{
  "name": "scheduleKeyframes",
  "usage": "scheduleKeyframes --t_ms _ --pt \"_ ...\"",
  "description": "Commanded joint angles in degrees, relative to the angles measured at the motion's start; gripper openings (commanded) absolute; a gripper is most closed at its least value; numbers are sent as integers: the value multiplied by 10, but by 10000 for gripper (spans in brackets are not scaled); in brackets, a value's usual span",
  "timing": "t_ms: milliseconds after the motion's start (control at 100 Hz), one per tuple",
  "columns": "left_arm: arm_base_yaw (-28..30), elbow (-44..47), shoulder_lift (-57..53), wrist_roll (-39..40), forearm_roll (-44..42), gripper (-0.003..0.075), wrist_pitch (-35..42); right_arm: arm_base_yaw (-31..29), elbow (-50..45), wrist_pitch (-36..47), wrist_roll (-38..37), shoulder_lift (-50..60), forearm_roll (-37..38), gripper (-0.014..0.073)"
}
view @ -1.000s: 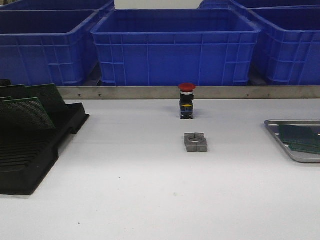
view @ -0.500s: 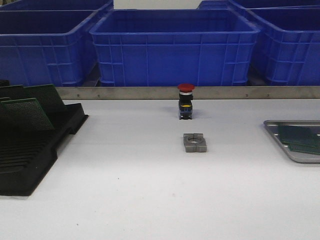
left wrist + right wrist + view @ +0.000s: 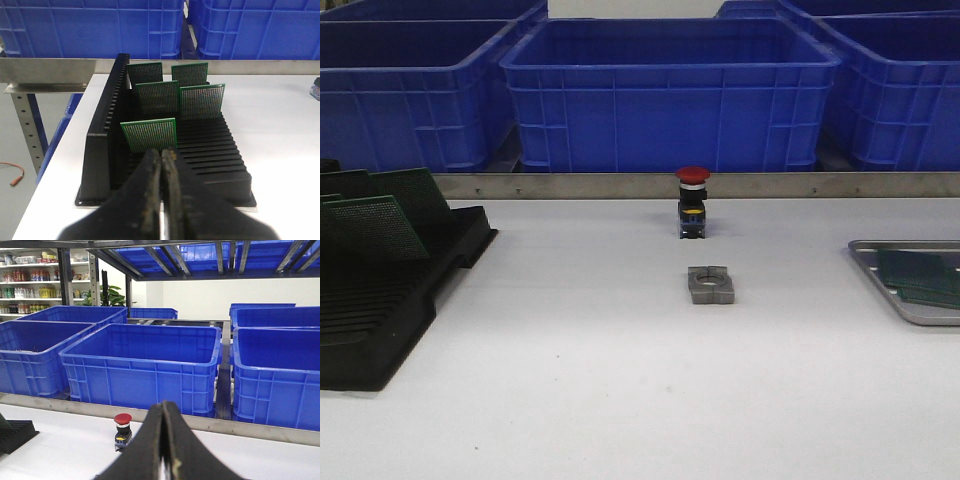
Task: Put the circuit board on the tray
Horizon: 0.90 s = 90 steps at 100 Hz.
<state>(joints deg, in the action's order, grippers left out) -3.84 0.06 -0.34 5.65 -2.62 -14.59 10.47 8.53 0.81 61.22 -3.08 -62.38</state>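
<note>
Hardly any change over the last second. Left gripper (image 3: 161,165) pressed together, empty, nearest circuit board (image 3: 148,134) upright in the black rack (image 3: 105,135) just ahead. Right gripper (image 3: 162,412) closed too, tray (image 3: 880,285) unseen from it. Pick not yet begun

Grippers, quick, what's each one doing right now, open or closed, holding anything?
Left gripper: closed, holding nothing, in front of the black rack.
Right gripper: closed, holding nothing.
</note>
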Motion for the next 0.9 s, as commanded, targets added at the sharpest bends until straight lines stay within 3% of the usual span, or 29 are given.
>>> scheduleKeyframes --t_ms 0,890 --pt "2 27 -17 -4 8 -20 42 1 16 14 5 -5 1 -113" --pt "2 27 -17 -4 9 -20 52 1 16 14 5 -5 0 -113"
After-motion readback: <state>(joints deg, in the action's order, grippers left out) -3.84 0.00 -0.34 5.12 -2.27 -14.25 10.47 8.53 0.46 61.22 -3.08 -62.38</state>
